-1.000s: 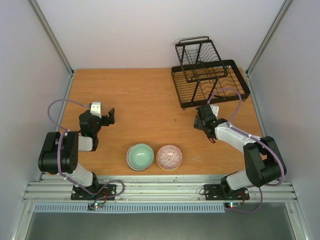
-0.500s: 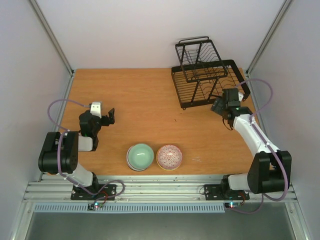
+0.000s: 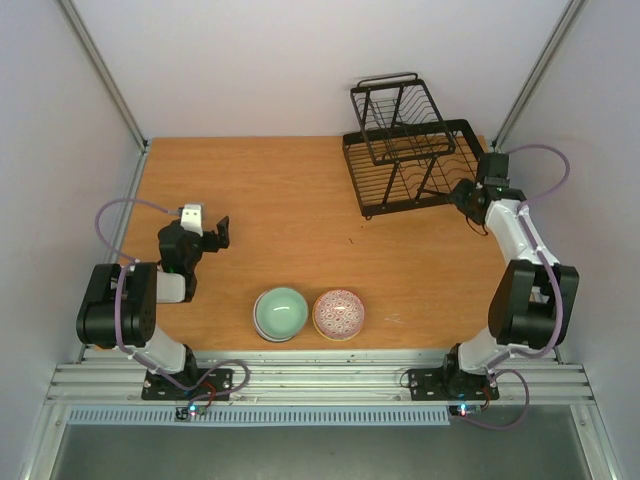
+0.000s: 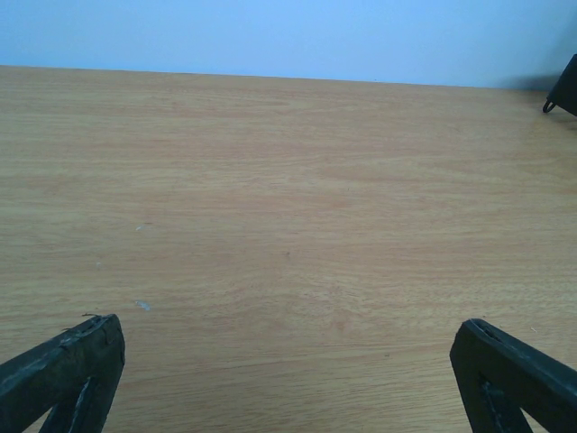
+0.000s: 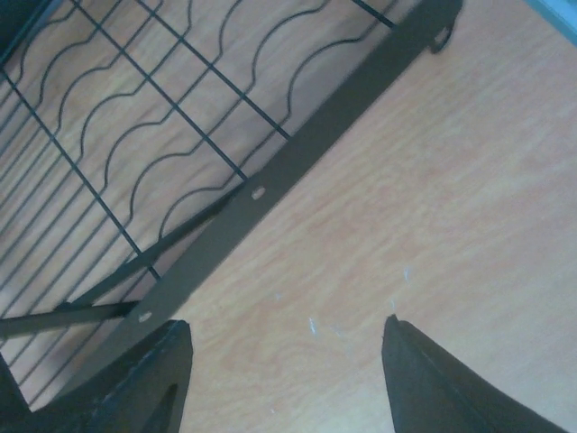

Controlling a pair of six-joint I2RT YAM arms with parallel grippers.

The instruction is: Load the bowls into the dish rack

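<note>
Open table [image 3: 290,210] from mint bowl [image 3: 280,313] to dish rack [image 3: 400,170] — its rail [image 5: 270,194] just beside the right tool [image 5: 287,325].

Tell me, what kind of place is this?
Probably a robot test booth, not a kitchen: two robot arms mounted at a wooden table, plain white walls around it, only a dish rack and two bowls.

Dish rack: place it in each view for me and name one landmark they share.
Top external: the dish rack stands at the table's far right corner.
Left wrist: only a black corner, probably the dish rack, shows at the far right edge.
Right wrist: its wire floor and frame bar fill the upper left.
Shared landmark: the wooden table.
</note>
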